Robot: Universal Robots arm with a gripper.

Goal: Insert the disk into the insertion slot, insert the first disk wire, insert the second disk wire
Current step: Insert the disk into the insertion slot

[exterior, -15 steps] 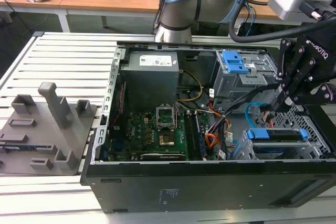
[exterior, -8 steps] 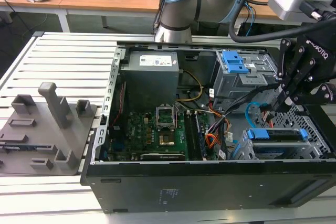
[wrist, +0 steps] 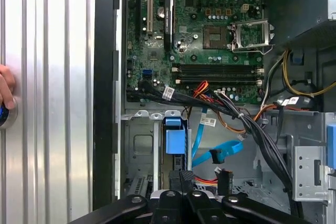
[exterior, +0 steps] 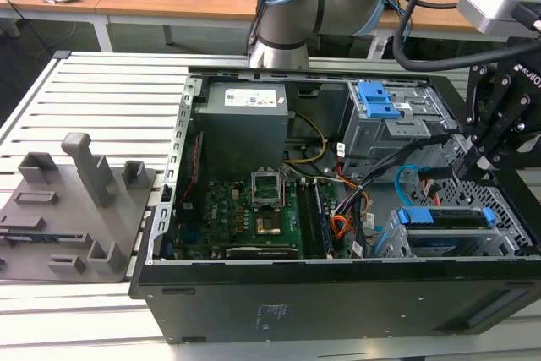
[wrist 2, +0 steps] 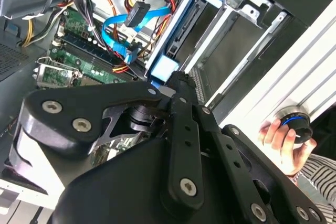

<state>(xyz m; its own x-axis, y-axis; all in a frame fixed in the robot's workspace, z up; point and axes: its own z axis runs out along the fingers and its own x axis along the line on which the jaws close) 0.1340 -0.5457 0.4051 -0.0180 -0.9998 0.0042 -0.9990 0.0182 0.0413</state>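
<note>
Exterior view: computer case (exterior: 338, 302) on slatted surface (exterior: 101, 82); disk (exterior: 446, 219) sits in the insertion slot (exterior: 512, 227). First wrist view: clenched pincer (wrist: 184, 177), tips at disk's blue carrier. Light-blue second disk wire (wrist: 220, 150) loops loose. Second wrist view: hand (wrist 2: 278, 140) on knob (wrist 2: 295, 125).

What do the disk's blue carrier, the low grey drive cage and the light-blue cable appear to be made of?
The bright blue disk carrier looks like moulded plastic: even saturated colour, soft sheen. The low grey perforated drive cage looks like bare sheet metal: dull grey, punched holes. The thin flat light-blue cable is probably plastic-sheathed and flexible, as it curves in a loop.
</note>
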